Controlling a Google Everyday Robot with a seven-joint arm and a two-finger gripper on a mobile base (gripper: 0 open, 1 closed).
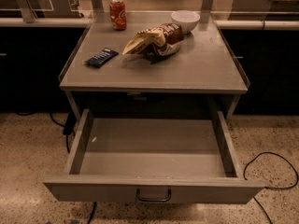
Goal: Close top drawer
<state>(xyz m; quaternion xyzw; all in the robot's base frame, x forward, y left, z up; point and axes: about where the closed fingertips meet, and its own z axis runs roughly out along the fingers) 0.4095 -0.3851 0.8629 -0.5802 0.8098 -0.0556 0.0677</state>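
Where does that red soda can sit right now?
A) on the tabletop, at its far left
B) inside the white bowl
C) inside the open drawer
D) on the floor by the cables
A: the soda can stands upright at the far left of the tabletop, apart from the white bowl. The top drawer below is pulled out, and the tool is not in view.

Matt grey metal top drawer (93,191), polished speckled floor (28,164), shiny crinkled chip bag (152,41).
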